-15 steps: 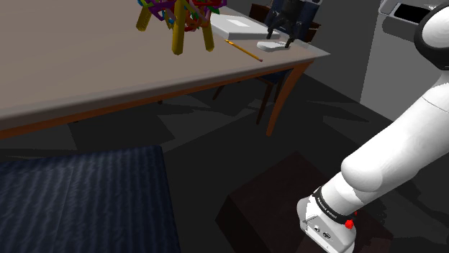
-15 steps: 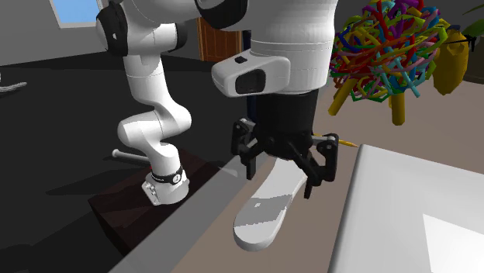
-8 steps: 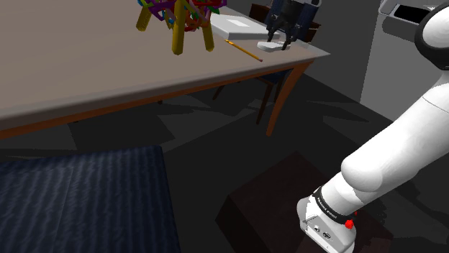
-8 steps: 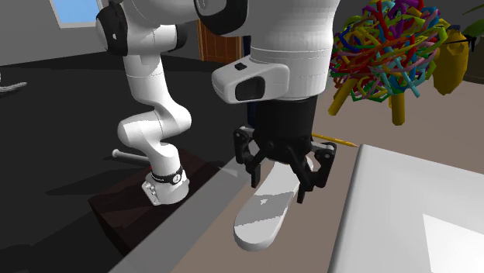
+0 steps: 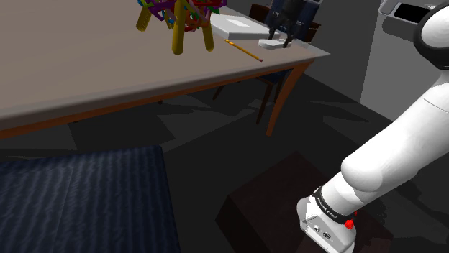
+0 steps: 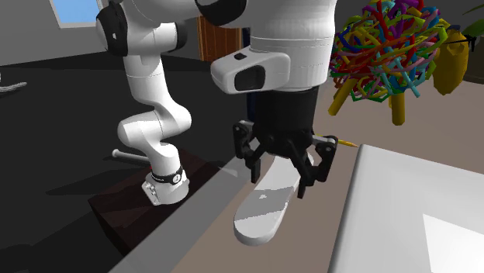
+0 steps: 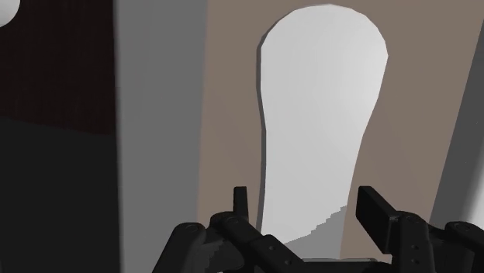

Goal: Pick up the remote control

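Looking at a pale grey remote control (image 6: 264, 205) lying flat near the tabletop (image 5: 86, 65) corner, just beside a white slab (image 6: 411, 217), running lengthwise along the edge. Got the black gripper (image 6: 283, 182) sitting right over its narrower end, spread apart, straddling the short width with 2 fingers (image 7: 378, 217), 1 per side. Seems not pinching yet: can spot slim gaps on both sides from the wrist view. Can't read those gaps from the second exterior view, but does give height, tips down about level with the remote. Probably just needs a squeeze, then up.
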Controlling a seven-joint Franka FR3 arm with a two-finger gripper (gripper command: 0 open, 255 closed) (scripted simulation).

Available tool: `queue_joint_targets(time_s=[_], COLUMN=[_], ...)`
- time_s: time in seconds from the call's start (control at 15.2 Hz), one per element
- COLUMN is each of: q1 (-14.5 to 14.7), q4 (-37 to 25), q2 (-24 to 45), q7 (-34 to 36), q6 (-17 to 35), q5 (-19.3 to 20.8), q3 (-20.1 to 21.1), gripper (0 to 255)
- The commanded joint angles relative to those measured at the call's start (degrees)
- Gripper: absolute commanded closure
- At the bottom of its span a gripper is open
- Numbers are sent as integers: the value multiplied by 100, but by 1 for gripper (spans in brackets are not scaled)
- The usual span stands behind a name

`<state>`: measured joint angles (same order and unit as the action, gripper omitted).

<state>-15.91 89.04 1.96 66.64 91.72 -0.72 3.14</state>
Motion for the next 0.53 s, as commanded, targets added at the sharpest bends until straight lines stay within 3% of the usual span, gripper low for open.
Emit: queue_joint_targets(time_s=[0.0,0.46], q1=[3,9], q4=[-212,-1045], q2=[48,262], q7=[7,22], q6=[-164,-782], q5=[3,15], q3=[3,7], gripper=[255,255])
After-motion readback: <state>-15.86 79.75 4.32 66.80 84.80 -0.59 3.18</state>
